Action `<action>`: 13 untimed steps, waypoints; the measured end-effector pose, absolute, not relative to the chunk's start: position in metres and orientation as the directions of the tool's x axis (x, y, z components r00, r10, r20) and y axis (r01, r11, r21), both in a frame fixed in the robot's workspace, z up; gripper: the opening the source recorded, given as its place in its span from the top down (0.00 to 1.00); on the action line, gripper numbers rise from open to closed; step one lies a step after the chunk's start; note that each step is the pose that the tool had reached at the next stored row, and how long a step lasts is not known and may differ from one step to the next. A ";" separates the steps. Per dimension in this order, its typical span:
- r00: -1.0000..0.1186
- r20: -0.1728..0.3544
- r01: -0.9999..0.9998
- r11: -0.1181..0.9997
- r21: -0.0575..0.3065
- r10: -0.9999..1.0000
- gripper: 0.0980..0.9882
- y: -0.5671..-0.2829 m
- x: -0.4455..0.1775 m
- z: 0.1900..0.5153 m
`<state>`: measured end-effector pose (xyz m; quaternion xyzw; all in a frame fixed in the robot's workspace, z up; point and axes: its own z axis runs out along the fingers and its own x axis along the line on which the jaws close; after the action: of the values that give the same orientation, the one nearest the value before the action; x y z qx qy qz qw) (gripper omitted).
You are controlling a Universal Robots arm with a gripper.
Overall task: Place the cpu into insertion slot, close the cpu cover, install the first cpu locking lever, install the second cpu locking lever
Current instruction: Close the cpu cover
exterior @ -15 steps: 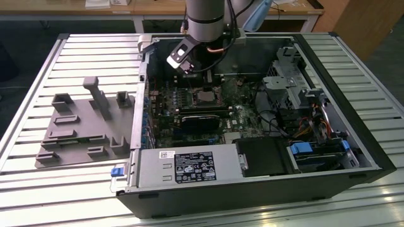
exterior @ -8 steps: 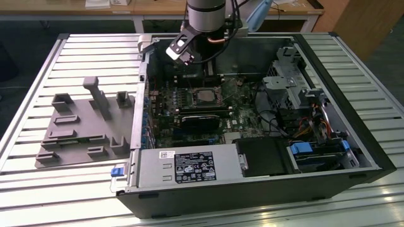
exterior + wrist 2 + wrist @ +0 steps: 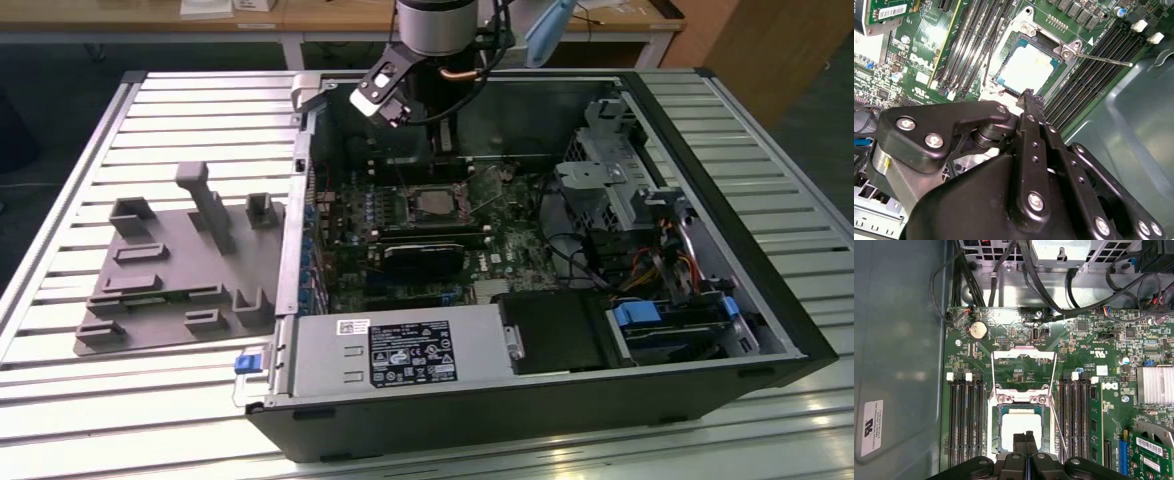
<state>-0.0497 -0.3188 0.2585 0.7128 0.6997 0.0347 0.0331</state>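
Nearest me, by the front edge of the slatted bench [image 3: 134,425], stands the open computer case [image 3: 534,425]. Its power supply [image 3: 400,360] runs along the near wall, and a grey fixture tray [image 3: 160,270] lies beside the case toward the exterior view's left. Deeper in, on the green motherboard [image 3: 1114,405], the cpu [image 3: 1021,427] already lies flat in the insertion slot [image 3: 999,430] with its pale top showing, and rows of black memory slots [image 3: 961,425] run on either side. The pincer [image 3: 1026,439] hangs just above the cpu's near edge, its tips pressed together and pinching nothing. Beyond it the cpu cover [image 3: 1024,355] is swung open off the socket, hinged on the side away from the pincer. One thin locking lever [image 3: 1104,60] sticks out free beside the socket. The seating looks done to me, so I'd say the cover is the job in hand. To do it well, the closed tips should meet the cover's free bar rather than the chip. They should then follow its arc about the hinge and keep clear of the loose lever, so the plate lands square on the rim.
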 end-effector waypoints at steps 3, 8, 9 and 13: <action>0.018 0.003 0.995 -0.019 0.096 1.000 1.00 -0.319 -0.050 0.259; 0.018 0.002 0.995 -0.018 0.096 1.000 1.00 -0.319 -0.050 0.259; 0.018 0.001 0.995 -0.018 0.095 1.000 1.00 -0.319 -0.050 0.260; 0.018 0.001 0.995 -0.018 0.095 1.000 1.00 -0.319 -0.050 0.263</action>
<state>-0.0497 -0.3188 0.2627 0.7128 0.6998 0.0339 0.0337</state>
